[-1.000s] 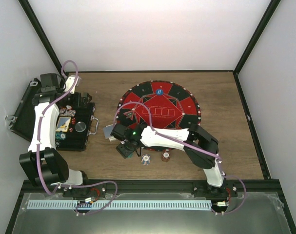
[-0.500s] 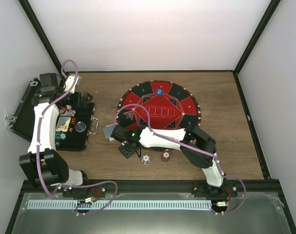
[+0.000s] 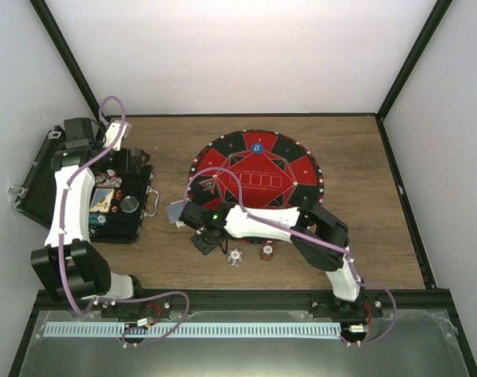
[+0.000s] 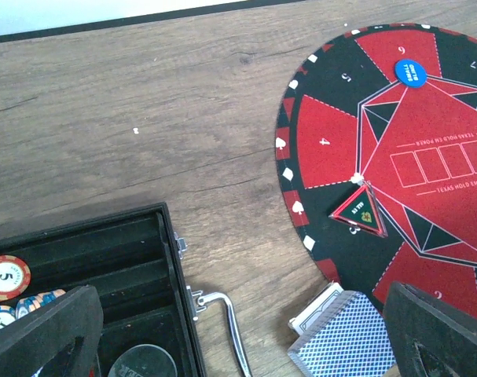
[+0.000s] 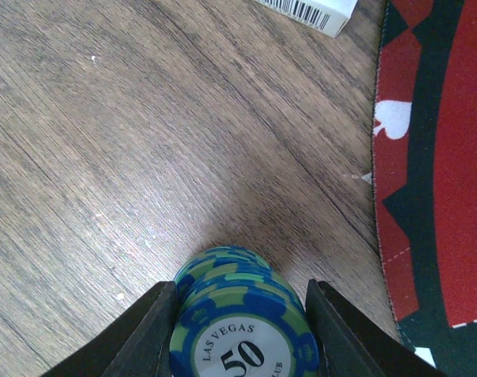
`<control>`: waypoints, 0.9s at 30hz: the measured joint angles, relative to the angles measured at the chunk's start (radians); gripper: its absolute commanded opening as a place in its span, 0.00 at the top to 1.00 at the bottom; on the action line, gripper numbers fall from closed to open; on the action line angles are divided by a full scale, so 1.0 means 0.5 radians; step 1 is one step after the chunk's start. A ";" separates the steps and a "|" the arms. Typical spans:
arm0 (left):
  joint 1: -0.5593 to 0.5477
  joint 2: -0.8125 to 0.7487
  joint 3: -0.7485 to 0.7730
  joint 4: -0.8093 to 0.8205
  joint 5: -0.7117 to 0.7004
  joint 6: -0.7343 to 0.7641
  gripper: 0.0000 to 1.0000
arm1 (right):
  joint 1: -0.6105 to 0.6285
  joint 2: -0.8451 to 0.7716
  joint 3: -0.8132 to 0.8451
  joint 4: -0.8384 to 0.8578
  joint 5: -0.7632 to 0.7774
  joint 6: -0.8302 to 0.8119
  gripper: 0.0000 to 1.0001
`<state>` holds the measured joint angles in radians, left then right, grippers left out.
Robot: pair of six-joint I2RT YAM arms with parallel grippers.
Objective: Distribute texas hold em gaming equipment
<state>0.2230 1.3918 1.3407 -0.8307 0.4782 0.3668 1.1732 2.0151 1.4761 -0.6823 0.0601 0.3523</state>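
My right gripper (image 3: 205,240) is low over the wood, left of the mat, its jaws shut against both sides of a stack of blue-and-green "50" poker chips (image 5: 242,326). A deck of blue-backed playing cards (image 4: 344,336) lies beside a white card box (image 4: 317,306) at the mat's left edge. Two small chip stacks (image 3: 236,257) (image 3: 266,252) stand on the wood near the front. A blue button disc (image 4: 409,71) sits on the mat. My left gripper (image 4: 238,345) hangs open over the case's right edge, holding nothing.
The round red-and-black mat (image 3: 301,169) fills the table's middle, with a triangular marker (image 4: 360,210) on its left part. The open black case (image 3: 136,224) at the left holds more chips (image 4: 6,276), and its metal handle (image 4: 234,330) sticks out to the right.
The right gripper's jaws have closed in onto the blue-and-green chip stack, and that arm has shifted slightly. The left arm has not moved.
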 measured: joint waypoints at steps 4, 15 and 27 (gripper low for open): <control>0.000 0.000 0.000 -0.005 0.005 0.001 0.00 | 0.000 -0.001 0.000 -0.002 0.000 0.000 0.49; 0.000 0.000 0.000 -0.023 0.022 0.010 0.00 | 0.000 -0.001 0.000 -0.002 0.003 0.003 0.54; 0.000 0.000 0.000 -0.042 0.063 0.017 0.00 | 0.007 -0.005 0.001 -0.024 0.027 0.008 0.73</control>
<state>0.2230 1.3918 1.3407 -0.8516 0.5095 0.3752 1.1767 2.0125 1.4765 -0.6941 0.0734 0.3565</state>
